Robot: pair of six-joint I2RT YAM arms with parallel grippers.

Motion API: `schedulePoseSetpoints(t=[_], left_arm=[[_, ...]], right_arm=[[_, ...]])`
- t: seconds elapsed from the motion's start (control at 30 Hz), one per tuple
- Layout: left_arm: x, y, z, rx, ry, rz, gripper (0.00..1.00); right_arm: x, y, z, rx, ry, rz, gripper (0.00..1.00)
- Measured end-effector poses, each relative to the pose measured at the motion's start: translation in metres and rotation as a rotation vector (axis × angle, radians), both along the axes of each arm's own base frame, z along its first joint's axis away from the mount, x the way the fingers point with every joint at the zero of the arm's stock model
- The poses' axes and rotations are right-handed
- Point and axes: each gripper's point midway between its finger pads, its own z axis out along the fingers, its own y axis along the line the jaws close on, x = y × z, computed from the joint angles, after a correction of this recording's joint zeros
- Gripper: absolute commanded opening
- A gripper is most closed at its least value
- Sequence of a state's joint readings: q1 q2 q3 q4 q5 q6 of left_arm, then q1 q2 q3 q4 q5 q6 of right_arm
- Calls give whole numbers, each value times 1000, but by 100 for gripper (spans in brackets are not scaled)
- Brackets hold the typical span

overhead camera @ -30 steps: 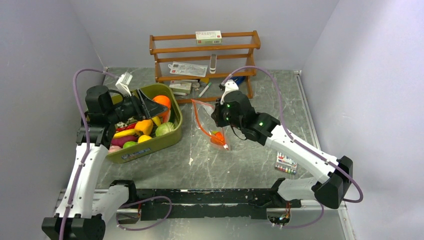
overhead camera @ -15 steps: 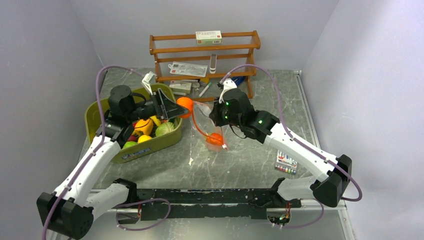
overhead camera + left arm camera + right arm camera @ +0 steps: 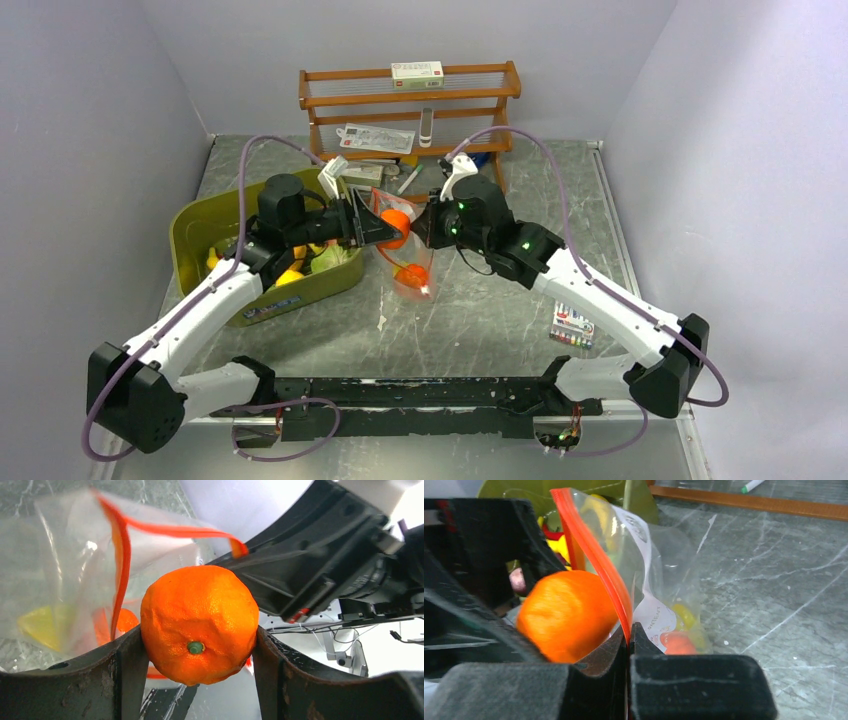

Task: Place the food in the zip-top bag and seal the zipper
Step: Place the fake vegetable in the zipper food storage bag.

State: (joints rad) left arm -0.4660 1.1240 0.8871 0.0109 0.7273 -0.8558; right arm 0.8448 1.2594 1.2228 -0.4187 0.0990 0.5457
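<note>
My left gripper (image 3: 385, 228) is shut on a toy orange (image 3: 394, 222), which fills the left wrist view (image 3: 199, 625) between the two fingers (image 3: 125, 670). It holds the orange at the open mouth of the clear zip-top bag (image 3: 412, 265). My right gripper (image 3: 428, 222) is shut on the bag's orange-red zipper strip (image 3: 596, 555) and holds the bag up by it. The strip also shows in the left wrist view (image 3: 120, 555). An orange piece and a yellow piece (image 3: 681, 630) lie inside the bag. More toy food (image 3: 315, 258) lies in the olive-green tub (image 3: 300, 290).
A wooden rack (image 3: 410, 110) with white packets and a box stands at the back. A small packet of coloured items (image 3: 572, 328) lies on the table at the right. A dark rail (image 3: 420, 395) runs along the near edge.
My left arm has carried the orange from over the tub rightward to the bag's mouth. My right gripper still holds the bag, which has shifted a little left.
</note>
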Motion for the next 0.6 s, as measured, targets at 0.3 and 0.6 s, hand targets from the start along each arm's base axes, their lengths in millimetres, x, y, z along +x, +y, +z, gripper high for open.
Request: schedulePoseSetpoints(t=[0.3, 0.6], left_arm=[[7, -6, -32, 133, 45, 43, 50], [12, -8, -54, 281, 76, 88, 57]], right_arm=[[0, -1, -5, 11, 17, -9, 0], [-4, 7, 0, 47, 15, 26, 0]])
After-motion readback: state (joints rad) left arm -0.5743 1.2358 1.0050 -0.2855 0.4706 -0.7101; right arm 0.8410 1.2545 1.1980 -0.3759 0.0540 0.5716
